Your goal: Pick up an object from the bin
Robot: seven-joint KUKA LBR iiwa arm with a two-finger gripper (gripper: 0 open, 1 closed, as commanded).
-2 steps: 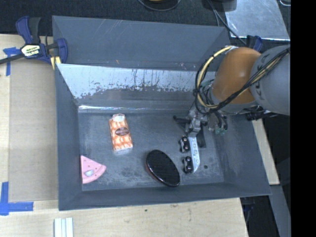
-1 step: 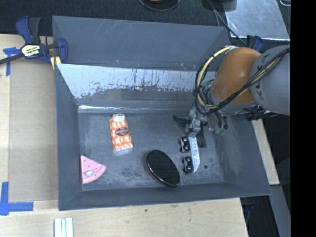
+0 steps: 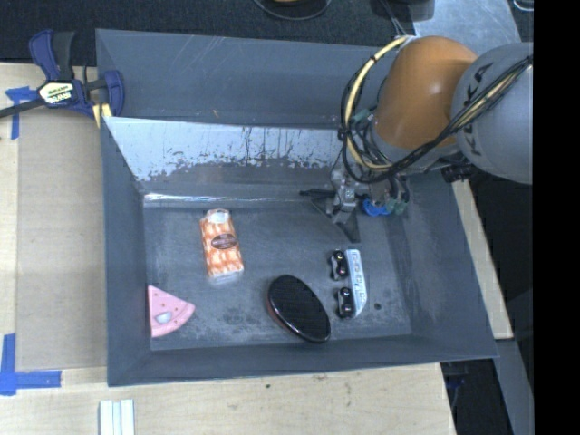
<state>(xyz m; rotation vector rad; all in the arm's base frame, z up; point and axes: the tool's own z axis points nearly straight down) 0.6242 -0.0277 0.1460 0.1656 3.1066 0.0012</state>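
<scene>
Grey metal bin [image 3: 272,80]: four loose items lying flat and well apart, probably leaving grasp room. Hand [image 3: 343,214]: near the back wall, nothing visibly held; whether apart or together cannot be told. Nearest, just below it: white toy car [image 3: 353,284]. Beyond, down-left: black oval pad [image 3: 297,308]. Leftward: orange packet [image 3: 221,246], pink wedge [image 3: 166,312].

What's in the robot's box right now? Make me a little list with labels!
bin: grey metal
pincer: back right of the bin floor
nearest to pincer: white toy with black wheels, just in front of it
front middle: black oval
left of middle: orange packet
front left corner: pink wedge
</scene>
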